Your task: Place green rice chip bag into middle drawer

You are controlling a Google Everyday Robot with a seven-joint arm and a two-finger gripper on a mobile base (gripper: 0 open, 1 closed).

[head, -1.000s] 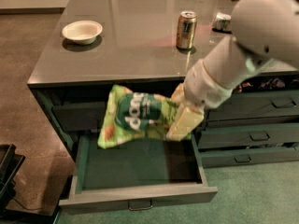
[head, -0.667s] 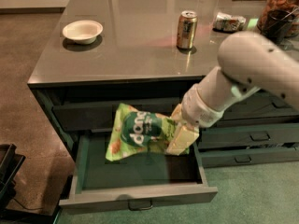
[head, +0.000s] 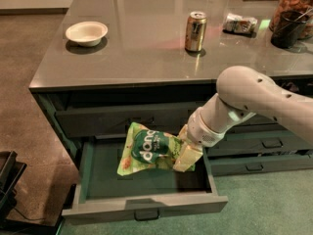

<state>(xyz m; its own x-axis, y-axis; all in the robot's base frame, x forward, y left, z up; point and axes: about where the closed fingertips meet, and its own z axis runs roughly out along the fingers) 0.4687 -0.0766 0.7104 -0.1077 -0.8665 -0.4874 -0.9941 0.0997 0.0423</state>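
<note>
The green rice chip bag (head: pixel 146 150) is bright green with a dark round logo and white lettering. It hangs inside the open middle drawer (head: pixel 146 205), just above its green floor. My gripper (head: pixel 182 153) is shut on the bag's right edge and reaches down into the drawer from the right. The white arm (head: pixel 244 99) comes in from the right side. The drawer is pulled far out, its flat front and dark handle (head: pixel 146 214) toward the camera.
On the grey counter (head: pixel 142 53) stand a white bowl (head: pixel 86 32), a gold can (head: pixel 195 31), a small grey-white packet (head: pixel 238 23) and a dark jar (head: pixel 291 16). Narrower grey drawers (head: pixel 259 153) sit at the right. A dark object (head: pixel 7 180) is on the floor at left.
My gripper has lowered the bag from in front of the counter edge down into the open drawer. The arm has dropped and bent lower with it.
</note>
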